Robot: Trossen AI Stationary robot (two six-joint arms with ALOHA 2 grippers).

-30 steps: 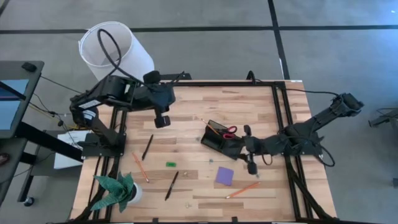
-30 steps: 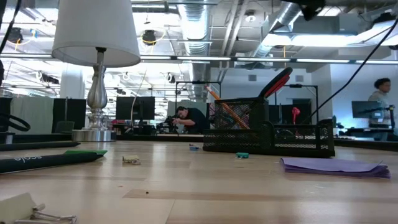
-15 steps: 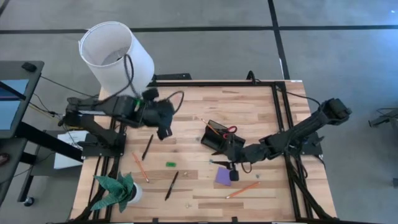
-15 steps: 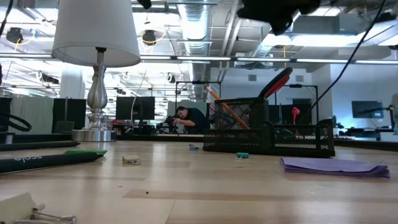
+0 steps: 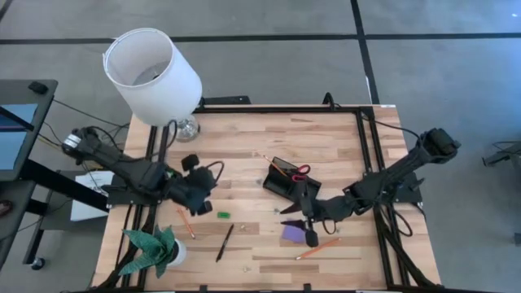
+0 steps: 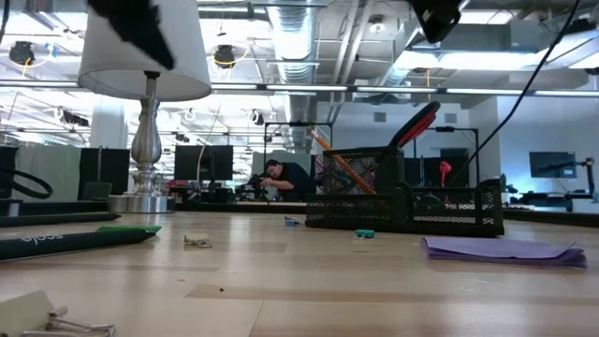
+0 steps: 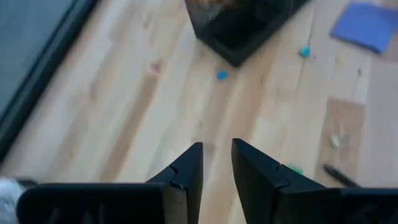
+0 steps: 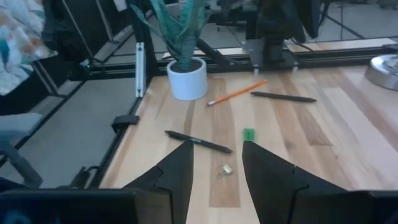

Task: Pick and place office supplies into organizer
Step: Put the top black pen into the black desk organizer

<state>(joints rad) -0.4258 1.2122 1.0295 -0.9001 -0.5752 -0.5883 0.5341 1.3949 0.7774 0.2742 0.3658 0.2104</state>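
1. The left gripper (image 5: 198,198) has swung down from near the white lamp (image 5: 152,67) to the thin orange pencil (image 5: 183,218). Its fingers stand a little apart, holding nothing.
2. The right gripper (image 5: 310,237) now hovers over the purple square note pad (image 5: 291,231), open and empty (no pick looks near).
3. The small black mesh organizer (image 5: 286,184) sits mid-table with red-handled scissors (image 5: 300,172) inside.
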